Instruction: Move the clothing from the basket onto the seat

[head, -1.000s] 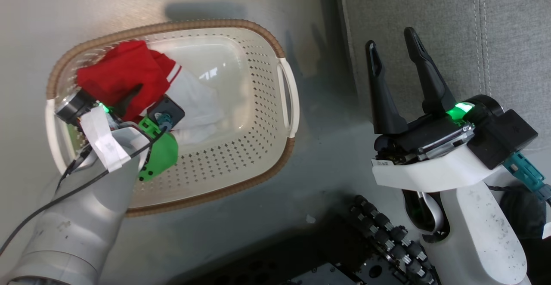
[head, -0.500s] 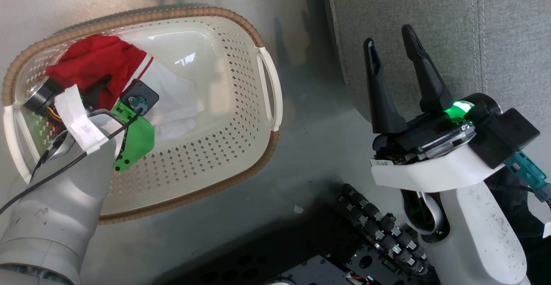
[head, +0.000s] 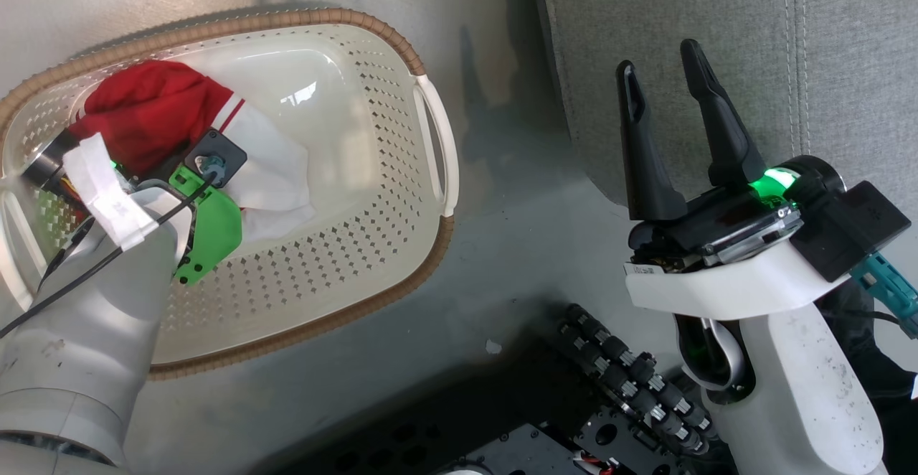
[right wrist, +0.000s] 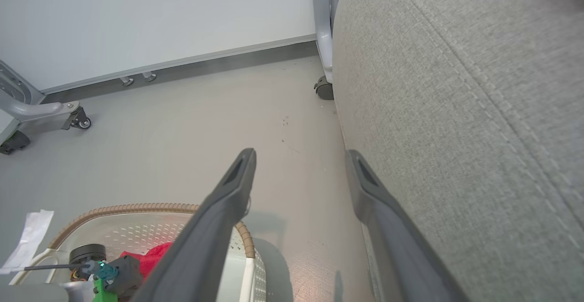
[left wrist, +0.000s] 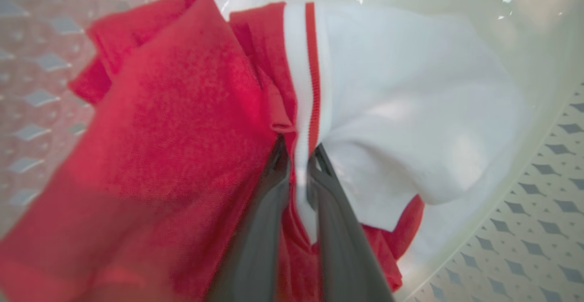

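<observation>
The cream basket (head: 344, 19) with a brown rim stands on the floor at the left. The clothing (head: 154, 102), red with a white panel, lies bunched at its far left end. My left gripper (left wrist: 299, 147) reaches down into the basket and is shut on a fold of the clothing (left wrist: 182, 110), right at the red-and-white striped edge. In the head view its fingers are hidden behind the wrist. My right gripper (head: 658, 57) stands open and holds nothing, hovering by the front edge of the grey seat (head: 717, 16). The right wrist view shows that gripper (right wrist: 300, 155) above the floor beside the seat (right wrist: 456, 110).
My dark wheeled base (head: 624, 382) fills the bottom middle. Bare grey floor (head: 516, 231) separates basket and seat. In the right wrist view a caster (right wrist: 323, 90) sits at the seat's far corner, a metal frame leg (right wrist: 41, 110) stands far left, and a wall runs behind.
My left gripper's fingers have closed on the clothing in the basket. The head camera has shifted, so the basket sits further left in the picture. The right gripper stays open.
</observation>
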### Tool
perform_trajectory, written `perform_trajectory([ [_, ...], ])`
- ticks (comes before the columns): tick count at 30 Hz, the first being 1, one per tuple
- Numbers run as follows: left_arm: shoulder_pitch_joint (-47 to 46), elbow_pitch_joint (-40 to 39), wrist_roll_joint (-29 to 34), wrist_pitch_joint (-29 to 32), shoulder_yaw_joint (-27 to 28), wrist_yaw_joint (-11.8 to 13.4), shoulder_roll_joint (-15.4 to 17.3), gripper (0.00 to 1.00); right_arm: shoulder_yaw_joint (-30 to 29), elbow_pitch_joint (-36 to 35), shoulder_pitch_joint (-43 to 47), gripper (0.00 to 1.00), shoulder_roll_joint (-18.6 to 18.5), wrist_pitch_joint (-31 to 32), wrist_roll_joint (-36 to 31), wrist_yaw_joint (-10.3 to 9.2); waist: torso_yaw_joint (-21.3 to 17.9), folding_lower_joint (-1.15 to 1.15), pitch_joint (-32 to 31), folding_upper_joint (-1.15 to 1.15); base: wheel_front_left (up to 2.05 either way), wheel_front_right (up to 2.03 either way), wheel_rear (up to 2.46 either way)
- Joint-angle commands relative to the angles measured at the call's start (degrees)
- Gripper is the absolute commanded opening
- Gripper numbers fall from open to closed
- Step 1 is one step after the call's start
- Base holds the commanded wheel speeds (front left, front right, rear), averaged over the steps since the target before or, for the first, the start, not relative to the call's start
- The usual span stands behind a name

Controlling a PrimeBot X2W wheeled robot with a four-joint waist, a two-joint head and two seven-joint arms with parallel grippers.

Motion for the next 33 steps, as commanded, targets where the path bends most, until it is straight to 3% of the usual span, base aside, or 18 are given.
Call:
perform_trajectory([
  [1, -0.86, 0.19, -0.76, -0.91, 0.29, -0.25, 0.5, 0.0, -0.13, 0.13, 0.06, 1.0, -0.06, -0.28, 0.14, 0.01, -0.11, 0.0, -0.11, 0.0, 0.0, 0.0, 0.0],
  [6, -0.52, 0.32, -2.4, -5.12, 0.45, -0.96, -0.09, 0.0, 0.35, 0.9, -1.05, 1.0, -0.05, -0.27, 0.87, 0.01, -0.42, 0.0, -1.16, 0.0, 0.0, 0.0, 0.0],
  [12, 1.74, -1.19, -4.91, -9.02, -0.26, -1.75, -3.0, 0.0, -1.14, 1.86, -0.17, 1.0, -0.07, -0.27, -0.36, 0.01, 1.37, 0.0, -4.98, 0.0, 0.0, 0.0, 0.0],
  [21, 7.38, -10.48, -10.71, -10.52, -2.52, -1.97, -6.21, 0.0, -3.32, 3.38, 2.51, 1.0, -0.1, -0.24, -2.78, 0.01, 4.61, 0.0, -12.48, 0.0, 0.0, 0.0, 0.0],
  [33, 18.05, -32.6, -23.68, -10.45, -6.82, -1.99, -2.45, 0.0, -5.91, 5.51, 6.17, 1.0, -0.1, -0.2, -6.18, 0.01, 9.0, 0.0, -23.47, 0.0, 0.0, 0.0, 0.0],
])
